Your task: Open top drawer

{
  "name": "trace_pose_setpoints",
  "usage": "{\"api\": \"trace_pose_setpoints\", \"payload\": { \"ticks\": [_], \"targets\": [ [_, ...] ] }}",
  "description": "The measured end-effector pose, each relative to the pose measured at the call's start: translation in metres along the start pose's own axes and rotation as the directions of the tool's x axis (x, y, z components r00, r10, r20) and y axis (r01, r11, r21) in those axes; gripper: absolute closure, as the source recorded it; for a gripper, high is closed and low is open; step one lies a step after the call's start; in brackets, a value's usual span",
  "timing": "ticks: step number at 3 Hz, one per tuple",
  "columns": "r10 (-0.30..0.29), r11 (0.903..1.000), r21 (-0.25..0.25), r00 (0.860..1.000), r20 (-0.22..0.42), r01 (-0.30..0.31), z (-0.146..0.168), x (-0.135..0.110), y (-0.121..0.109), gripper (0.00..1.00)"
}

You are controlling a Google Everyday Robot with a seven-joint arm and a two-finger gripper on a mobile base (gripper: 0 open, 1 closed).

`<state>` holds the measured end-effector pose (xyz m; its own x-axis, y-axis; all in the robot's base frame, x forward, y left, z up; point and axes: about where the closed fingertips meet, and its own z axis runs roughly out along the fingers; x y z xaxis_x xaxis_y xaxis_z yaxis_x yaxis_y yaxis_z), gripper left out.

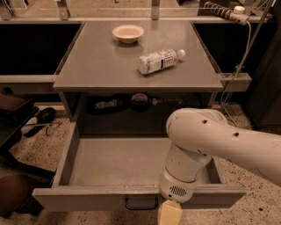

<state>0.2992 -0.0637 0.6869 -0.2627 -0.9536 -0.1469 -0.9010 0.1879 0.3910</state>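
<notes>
The top drawer [109, 162] is a wide grey metal tray pulled far out from under the grey table [105, 66]. Its inside is plain and holds a few dark items at the back. A small black loop handle [141, 204] sits at the centre of its front panel. My white arm [210, 145] reaches down from the right over the drawer's front right part. My gripper [170, 214] hangs just in front of the drawer's front panel, to the right of the handle, cut off by the bottom edge of the view.
A pale bowl [127, 33] and a plastic bottle [159, 60] lying on its side rest on the table top. Dark items [118, 103] sit in the shaded back of the drawer. A power strip [224, 12] and cable hang at the right.
</notes>
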Motion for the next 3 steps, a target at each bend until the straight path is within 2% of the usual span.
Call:
{"api": "trace_pose_setpoints", "payload": {
  "ticks": [2,3],
  "targets": [
    [0.001,0.9993,-0.037,1.000,0.019,-0.001,0.005,0.003,0.015,0.00],
    [0.001,0.9993,-0.038,1.000,0.018,-0.001,0.003,0.003,0.017,0.00]
  ]
}}
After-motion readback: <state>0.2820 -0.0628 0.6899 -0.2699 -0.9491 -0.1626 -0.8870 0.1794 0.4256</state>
